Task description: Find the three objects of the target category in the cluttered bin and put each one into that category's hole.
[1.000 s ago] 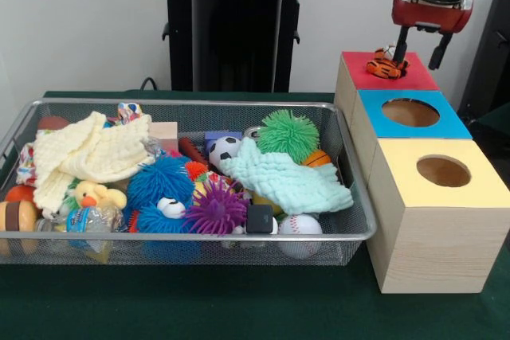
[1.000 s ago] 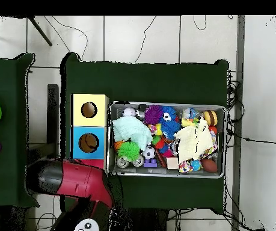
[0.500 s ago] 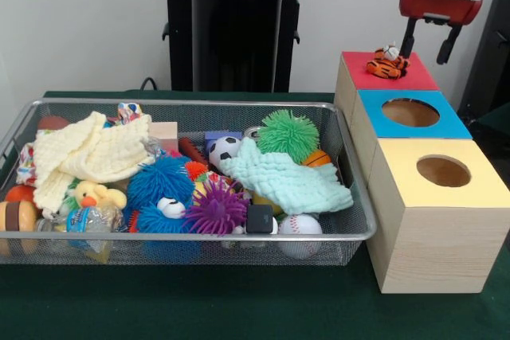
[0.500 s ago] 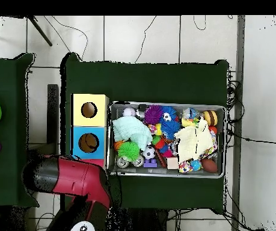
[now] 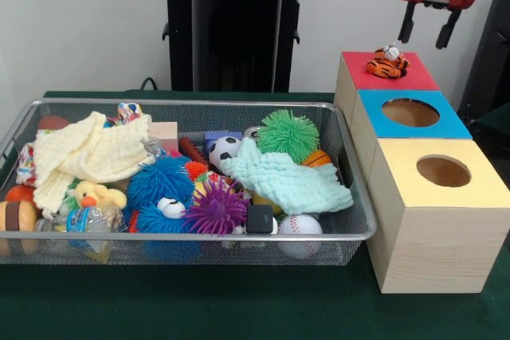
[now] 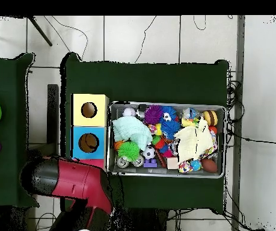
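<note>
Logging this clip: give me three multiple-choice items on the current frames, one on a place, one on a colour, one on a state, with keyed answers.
1. Where is the tiger toy?
A. On the red box
B. In the mesh bin
C. In the yellow box's hole

2. What colour is the middle box's top?
A. Green
B. Blue
C. Yellow

3. The tool is:
A. Shut on the toy
B. Open, empty, above the red box
C. Down in the bin

Answers:
1 A: the tiger toy lies on the red box.
2 B: the middle box is blue-topped.
3 B: the tool hangs open above the toy.

Bright, even indoor light; soft shadows, no glare.
</note>
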`<action>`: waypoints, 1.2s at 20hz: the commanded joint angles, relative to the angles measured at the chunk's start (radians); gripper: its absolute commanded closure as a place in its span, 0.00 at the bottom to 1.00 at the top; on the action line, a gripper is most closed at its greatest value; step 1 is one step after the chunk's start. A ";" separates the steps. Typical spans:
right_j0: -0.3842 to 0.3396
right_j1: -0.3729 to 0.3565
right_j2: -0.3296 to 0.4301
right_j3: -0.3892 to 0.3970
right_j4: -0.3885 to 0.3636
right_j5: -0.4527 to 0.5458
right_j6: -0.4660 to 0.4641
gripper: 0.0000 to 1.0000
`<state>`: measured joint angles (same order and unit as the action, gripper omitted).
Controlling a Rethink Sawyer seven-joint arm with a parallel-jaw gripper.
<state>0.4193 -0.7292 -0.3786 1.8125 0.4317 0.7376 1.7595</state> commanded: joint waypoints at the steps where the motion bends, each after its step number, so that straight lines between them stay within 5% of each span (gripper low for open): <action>1: -0.029 -0.031 0.011 -0.012 -0.037 0.109 0.219 0.00; 18: -0.036 -0.029 -0.002 -0.035 -0.058 0.131 0.212 0.00; 19: -0.040 -0.031 0.000 -0.033 -0.061 0.126 0.210 1.00; 24: -0.038 -0.029 -0.004 -0.034 -0.071 0.118 0.206 1.00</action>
<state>0.4127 -0.7584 -0.3984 1.8097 0.4078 0.7810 1.7595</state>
